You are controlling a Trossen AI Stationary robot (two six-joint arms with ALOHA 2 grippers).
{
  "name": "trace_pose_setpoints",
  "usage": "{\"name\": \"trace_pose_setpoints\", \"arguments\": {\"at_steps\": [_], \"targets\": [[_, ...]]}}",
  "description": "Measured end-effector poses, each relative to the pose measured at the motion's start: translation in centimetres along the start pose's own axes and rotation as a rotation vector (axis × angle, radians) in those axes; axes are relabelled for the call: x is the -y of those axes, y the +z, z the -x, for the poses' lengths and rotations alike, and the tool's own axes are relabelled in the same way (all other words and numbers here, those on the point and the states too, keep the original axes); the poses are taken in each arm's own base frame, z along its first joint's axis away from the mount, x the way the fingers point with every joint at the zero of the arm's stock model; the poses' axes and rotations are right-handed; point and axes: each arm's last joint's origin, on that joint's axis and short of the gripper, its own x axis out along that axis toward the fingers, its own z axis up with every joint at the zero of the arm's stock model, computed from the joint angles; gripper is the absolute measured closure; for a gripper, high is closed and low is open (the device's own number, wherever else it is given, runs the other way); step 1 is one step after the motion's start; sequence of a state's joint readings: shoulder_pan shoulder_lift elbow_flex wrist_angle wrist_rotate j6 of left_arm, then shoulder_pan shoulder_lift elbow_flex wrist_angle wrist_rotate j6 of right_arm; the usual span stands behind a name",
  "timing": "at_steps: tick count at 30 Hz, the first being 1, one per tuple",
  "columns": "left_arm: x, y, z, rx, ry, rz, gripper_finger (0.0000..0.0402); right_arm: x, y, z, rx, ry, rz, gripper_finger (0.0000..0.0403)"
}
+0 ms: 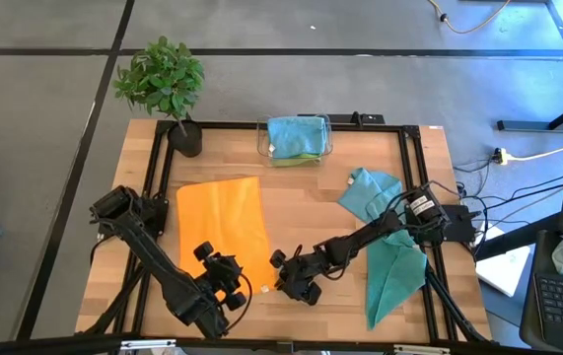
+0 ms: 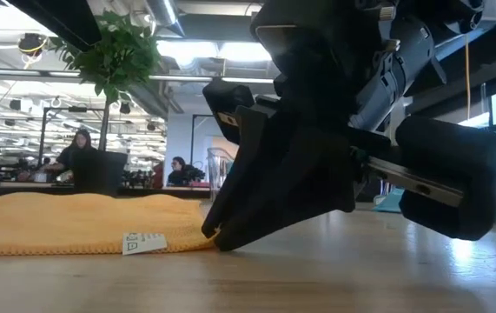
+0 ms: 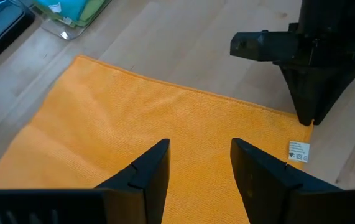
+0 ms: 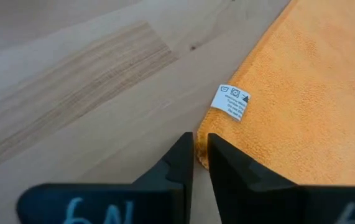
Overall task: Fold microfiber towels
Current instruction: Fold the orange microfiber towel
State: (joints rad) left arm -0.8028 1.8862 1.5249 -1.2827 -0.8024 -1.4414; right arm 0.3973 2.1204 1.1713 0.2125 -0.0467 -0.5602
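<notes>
The orange towel (image 1: 224, 232) lies flat on the wooden table as a long rectangle; its white label (image 4: 230, 101) is at its near edge near the right corner. My right gripper (image 4: 200, 149) is down at that edge, fingers nearly together on the towel's rim; it also shows in the low view (image 2: 216, 236). My left gripper (image 3: 199, 162) is open over the towel's near end (image 1: 207, 258), fingers pointing to the right. It does not touch the cloth. Teal towels (image 1: 385, 232) lie crumpled at the right. My right gripper is closing on the orange towel's near right corner (image 4: 207, 163), just to the right of the label, with its two fingers. The fingers slant down from the table's right side (image 3: 306, 115). The fingers hide how many layers lie between them. The towel lies flat on the table.
A clear plastic bin (image 1: 296, 138) with a teal and a green cloth stands at the far edge. A potted plant (image 1: 163, 84) stands at the far left corner. Bare wood (image 1: 311, 212) lies between the orange and teal towels. People sit in the room behind (image 2: 81, 148).
</notes>
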Motion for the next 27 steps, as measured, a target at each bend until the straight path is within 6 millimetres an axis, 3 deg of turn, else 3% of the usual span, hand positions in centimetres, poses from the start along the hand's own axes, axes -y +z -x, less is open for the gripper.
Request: {"name": "trace_pose_setpoints", "arguments": {"at_steps": [5,17,22,27], "targets": [[0.1,0.0,0.0,0.001,-0.011,0.012,0.0239,0.0,0.1,0.0,-0.001,0.001,0.001,0.0395],[0.7,0.1,0.0,0.007,-0.056,0.058,0.0239,-1.3,1.1,1.0,-0.061,0.033,0.025,0.0399],[2.5,-0.4,-0.4,0.014,-0.137,0.109,0.0239,-1.8,1.8,2.7,-0.147,0.037,0.025,0.0400],[4.4,-1.8,-1.4,0.004,-0.182,0.075,0.0239,-2.4,1.2,3.6,-0.266,0.097,-0.048,0.0401]]}}
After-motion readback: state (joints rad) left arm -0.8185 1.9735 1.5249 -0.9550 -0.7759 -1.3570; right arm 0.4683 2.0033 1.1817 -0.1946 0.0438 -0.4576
